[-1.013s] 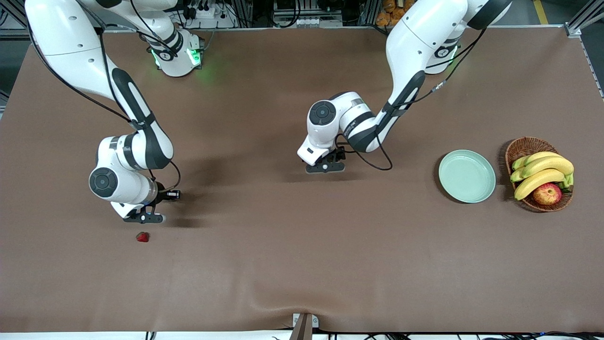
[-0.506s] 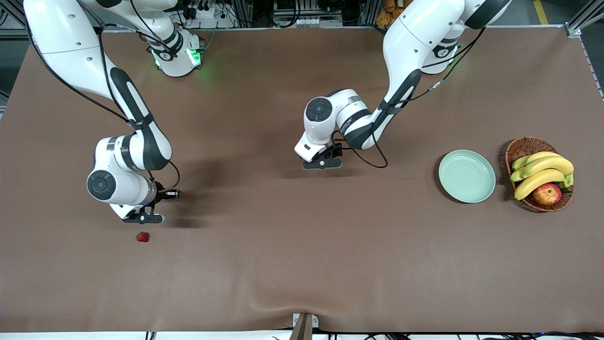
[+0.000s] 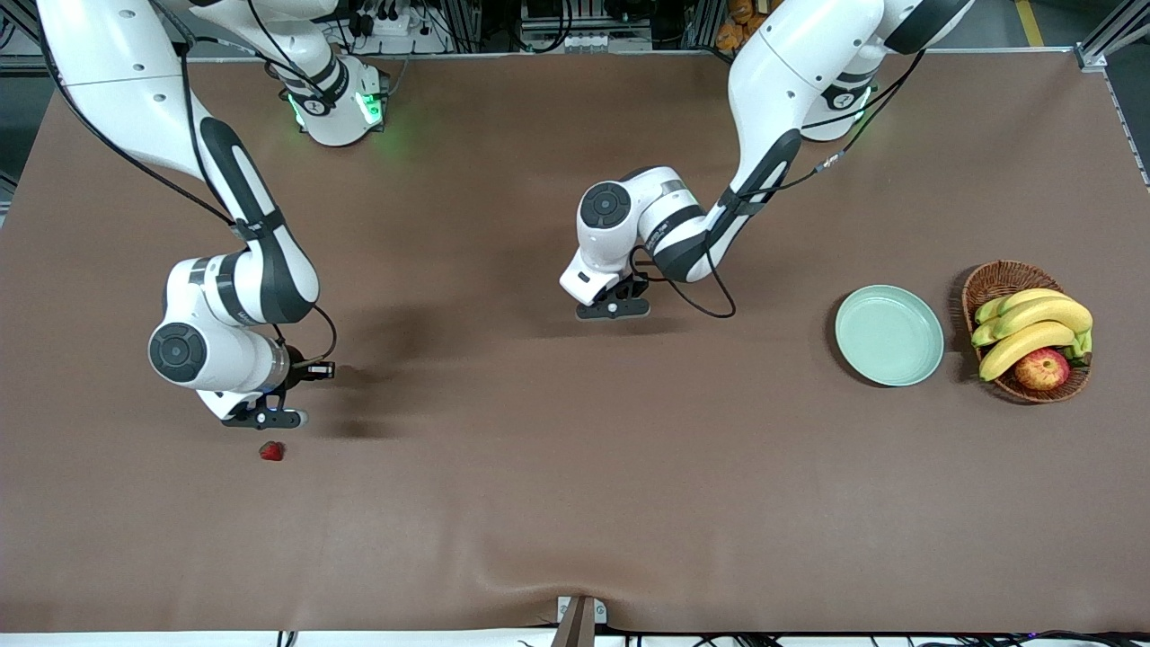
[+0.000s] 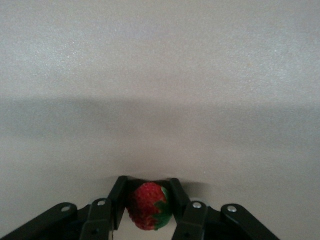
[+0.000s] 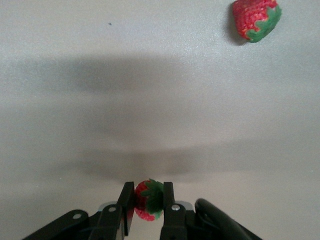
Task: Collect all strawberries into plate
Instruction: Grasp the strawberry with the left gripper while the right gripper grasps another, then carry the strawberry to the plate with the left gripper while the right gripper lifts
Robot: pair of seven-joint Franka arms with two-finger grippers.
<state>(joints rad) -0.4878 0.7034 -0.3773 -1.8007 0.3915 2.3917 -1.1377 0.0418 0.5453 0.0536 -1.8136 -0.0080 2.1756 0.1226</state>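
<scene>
Both arms have shifted slightly — left gripper (image 4: 145,210) pinches a strawberry (image 4: 146,205) over mid-table, right gripper (image 5: 147,202) pinches another (image 5: 148,199); a third (image 3: 271,451) lies on the table. Each should carry level to the plate (image 3: 889,335) — release low.

A wide desk covered in matte brown cloth (image 3: 557,467) fills the scene, its cloth rippling slightly at the nearest edge. Soft shadows fall across it. Along the top edge, grey metal framing (image 3: 1105,45) and cables show.

1 strawberry (image 3: 271,451) lies near the right gripper (image 3: 266,420); plate (image 3: 889,335) beside basket (image 3: 997,280).
</scene>
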